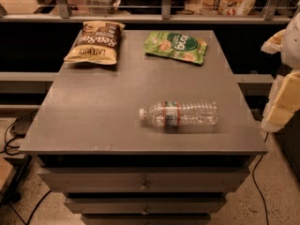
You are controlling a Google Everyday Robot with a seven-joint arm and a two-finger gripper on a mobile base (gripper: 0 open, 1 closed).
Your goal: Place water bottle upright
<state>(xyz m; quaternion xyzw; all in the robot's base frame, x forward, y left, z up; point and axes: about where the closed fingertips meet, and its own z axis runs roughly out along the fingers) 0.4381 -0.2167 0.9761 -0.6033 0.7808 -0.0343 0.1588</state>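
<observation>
Clear ribbed water bottle (180, 115) flat on grey table (93, 121), gripper (282, 100) at right edge, state unclear

Arm (293, 36) enters from right edge of view, just beyond bench (93, 125) right side. Claw (283, 95) hangs beside bench, off its top, pale white-and-yellow parts partly cut by view edge, holding nothing.
</observation>
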